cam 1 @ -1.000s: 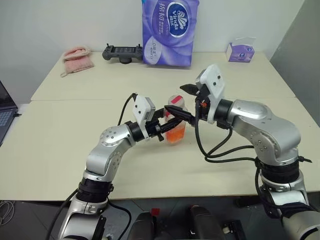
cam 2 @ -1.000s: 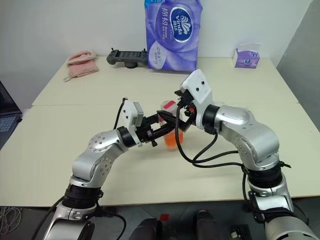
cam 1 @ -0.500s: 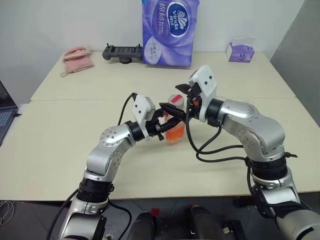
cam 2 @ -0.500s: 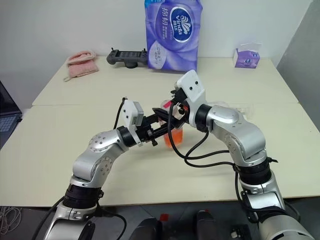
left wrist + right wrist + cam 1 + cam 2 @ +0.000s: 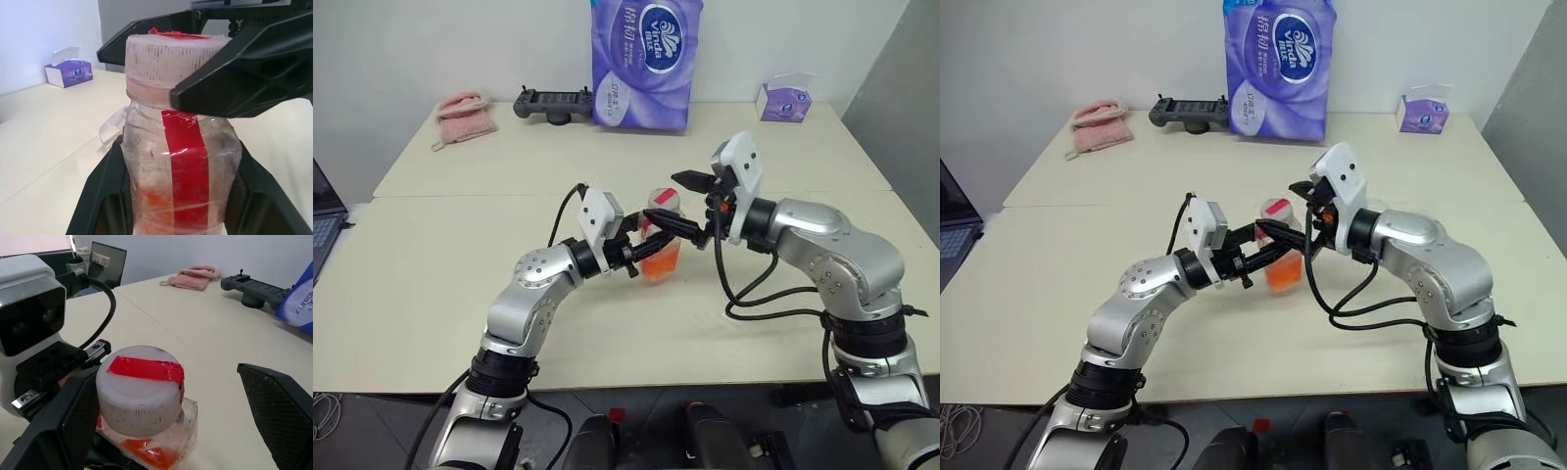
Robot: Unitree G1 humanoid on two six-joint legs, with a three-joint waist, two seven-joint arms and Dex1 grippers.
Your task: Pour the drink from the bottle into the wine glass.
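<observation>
Left of centre in the head view, the left gripper (image 5: 641,247) is clamping the bottle (image 5: 660,249) upright at mid-frame, probably bracing it for uncapping. Its white cap (image 5: 141,390), red-taped, is sitting between the right gripper's (image 5: 690,206) widely spread fingers (image 5: 284,416), apparently not touching. The wine glass (image 5: 111,130) seems to be behind the bottle

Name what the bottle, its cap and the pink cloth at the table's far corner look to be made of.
Bottle: thin clear plastic, probably; glossy walls look creased. Cap: white matte plastic with ribbed sides, red tape across its top. Pink cloth: soft towelling, seemingly; fuzzy and bunched.
</observation>
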